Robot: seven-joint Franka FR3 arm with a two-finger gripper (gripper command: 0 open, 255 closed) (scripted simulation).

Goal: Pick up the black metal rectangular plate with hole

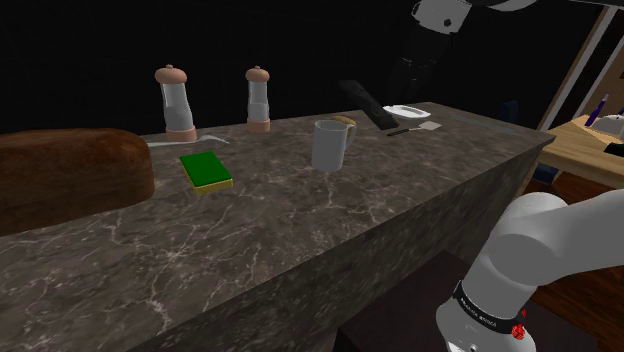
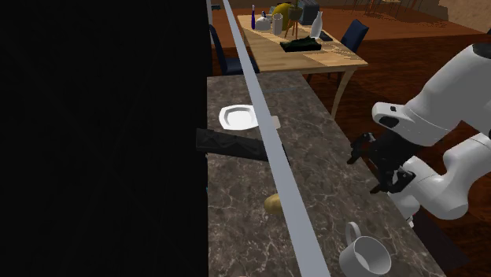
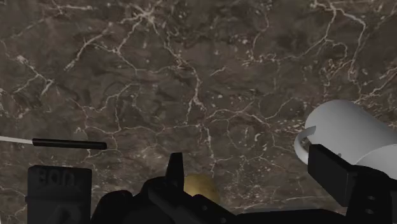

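Veined dark marble counter (image 1: 300,230); black rect. plate (image 2: 232,142) by white dish (image 2: 238,117); claw (image 2: 367,170) spread.

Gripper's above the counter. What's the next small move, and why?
Probably shift the gripper toward the back, over the black plate. It hangs above bare counter near the front edge, fingers open, while the plate lies at the back beside the white dish.

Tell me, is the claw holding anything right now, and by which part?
Nothing is held: the claw hangs open above the counter, apart from the black plate.
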